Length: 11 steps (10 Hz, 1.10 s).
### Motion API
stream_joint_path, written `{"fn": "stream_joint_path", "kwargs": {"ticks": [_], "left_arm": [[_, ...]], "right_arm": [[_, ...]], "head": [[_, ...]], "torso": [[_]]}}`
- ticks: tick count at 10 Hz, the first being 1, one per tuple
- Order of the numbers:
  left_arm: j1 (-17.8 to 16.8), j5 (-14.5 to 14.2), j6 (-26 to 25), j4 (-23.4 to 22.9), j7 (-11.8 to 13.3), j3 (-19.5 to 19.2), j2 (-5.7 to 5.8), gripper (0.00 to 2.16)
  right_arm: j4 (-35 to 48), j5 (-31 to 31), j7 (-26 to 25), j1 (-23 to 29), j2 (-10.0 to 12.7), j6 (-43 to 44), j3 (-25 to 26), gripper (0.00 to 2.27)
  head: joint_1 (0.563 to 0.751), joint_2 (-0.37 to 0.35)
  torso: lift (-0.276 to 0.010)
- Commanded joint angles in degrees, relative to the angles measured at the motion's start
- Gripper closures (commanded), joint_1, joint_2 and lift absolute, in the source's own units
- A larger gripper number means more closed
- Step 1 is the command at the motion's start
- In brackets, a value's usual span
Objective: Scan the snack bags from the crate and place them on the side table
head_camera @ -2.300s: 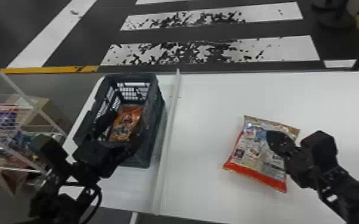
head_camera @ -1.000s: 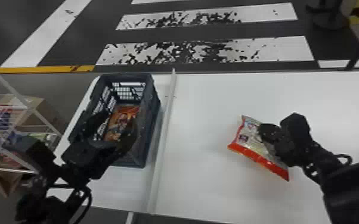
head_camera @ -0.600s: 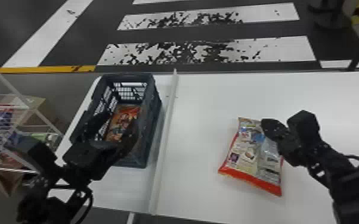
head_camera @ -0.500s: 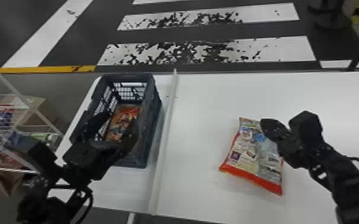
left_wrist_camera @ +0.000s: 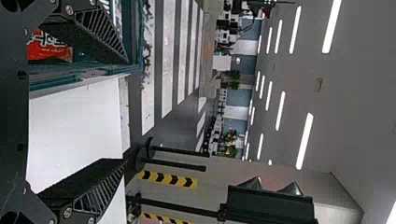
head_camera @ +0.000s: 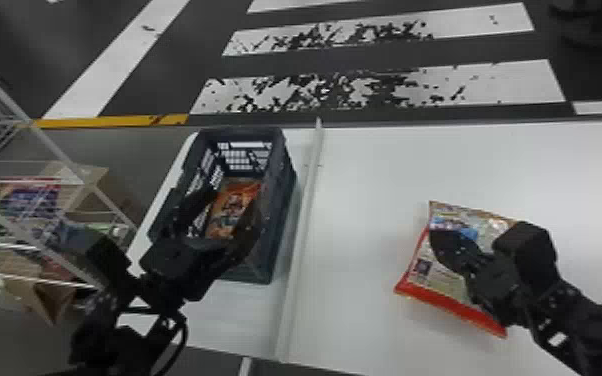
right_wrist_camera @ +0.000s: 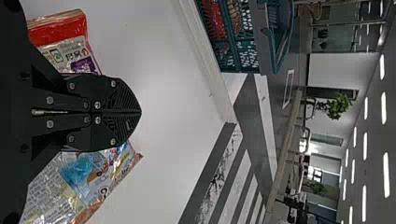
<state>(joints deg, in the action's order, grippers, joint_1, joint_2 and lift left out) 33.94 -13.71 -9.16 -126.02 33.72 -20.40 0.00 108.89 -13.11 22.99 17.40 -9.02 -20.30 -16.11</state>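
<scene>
The right jaws (head_camera: 437, 237) have slid farther across the snack bag (head_camera: 427, 275), which shows less print than a second ago; scanning likely comes next. They're pressed together above it; I can't tell if they pinch a fold. Spread left jaws (head_camera: 232, 205) hang over the crate (head_camera: 283, 210). White worktop (head_camera: 365, 175) extends beneath, striped floor (head_camera: 485, 85) beyond.

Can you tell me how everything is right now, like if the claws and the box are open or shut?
Left claw: open, by the crate.
Right claw: shut, over the silvery snack bag.
Crate: upright, open on top.
Orange snack bag: inside the crate.
Silvery snack bag: lying on the white table, partly hidden.
</scene>
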Motion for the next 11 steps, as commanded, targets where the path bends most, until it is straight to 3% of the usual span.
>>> {"fn": "stream_joint_path", "kwargs": {"ticks": [1,5,11], "left_arm": [[0.1,-0.1,0.1,0.2,0.0,-0.3,-0.15,0.13],[0.2,-0.2,0.1,0.3,0.6,-0.4,-0.15,0.13],[0.5,-0.2,0.1,0.3,0.7,-0.6,-0.15,0.14]], "right_arm": [[0.0,-0.4,0.3,0.1,0.0,-0.8,-2.3,2.14],[-4.4,-3.6,0.7,-3.8,0.2,-3.9,-7.4,2.14],[-13.6,-5.3,0.6,-11.1,2.2,-4.6,-7.9,2.14]], "head": [[0.695,0.295],[0.695,0.35],[0.695,0.35]], "torso": [[-0.094],[-0.094],[-0.094]]}}
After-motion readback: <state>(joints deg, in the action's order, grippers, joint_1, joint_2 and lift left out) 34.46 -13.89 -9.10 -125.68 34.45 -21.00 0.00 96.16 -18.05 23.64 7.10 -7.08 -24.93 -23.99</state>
